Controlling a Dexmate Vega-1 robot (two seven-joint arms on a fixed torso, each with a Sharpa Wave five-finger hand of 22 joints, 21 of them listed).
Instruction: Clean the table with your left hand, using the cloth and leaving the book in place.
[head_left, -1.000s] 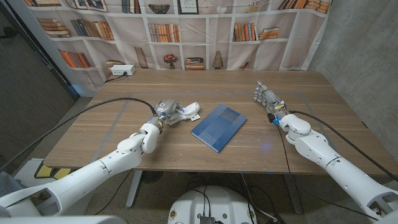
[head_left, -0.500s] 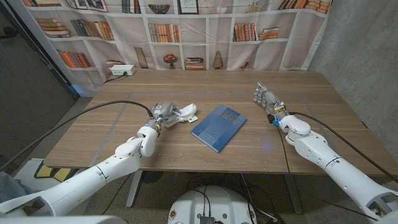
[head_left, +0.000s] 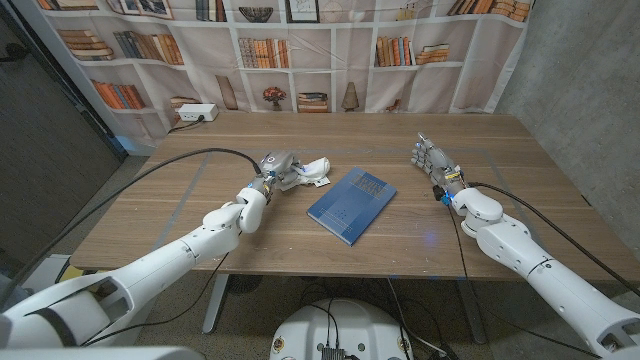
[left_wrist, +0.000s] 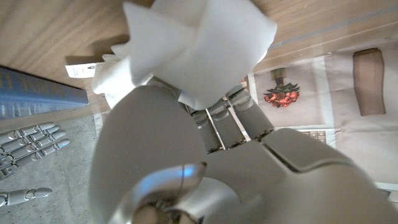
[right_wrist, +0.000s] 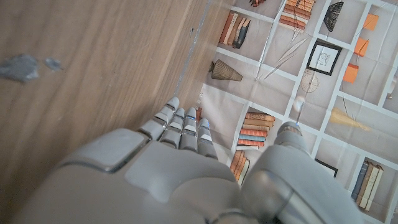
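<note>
Behind the wooden worktop (head_left: 250, 230) hangs a printed backdrop of bookshelves (head_left: 300, 50), with a white power strip (head_left: 196, 114) at the far edge of the boards. We take the blue book (head_left: 351, 204) as our landmark: it lies near the middle, turned at an angle, a thin flat rectangle with a matte cover. Just beside it, on its far left corner's side, sits the white cloth (head_left: 312, 172), soft and crumpled into thick folds, with a small tag showing; whether its edge touches the book we cannot tell. Our left hand (head_left: 275, 168) grips that cloth, fingers (left_wrist: 233, 121) curled into the bunched fabric as the left wrist view shows, and holds it down against the wood. We judge the wiping to be under way on the left half of the surface, close to the book; the grain carries no obvious dirt, so we cannot say how much is already clean, and the ground in front of the book and to its right appears to be left. Well apart from the book on the other side, our right hand (head_left: 430, 158) holds nothing, its smooth grey fingers (right_wrist: 180, 127) extended side by side raised above the wood. Near it, faint greyish marks (right_wrist: 25, 65) blot the planks.
</note>
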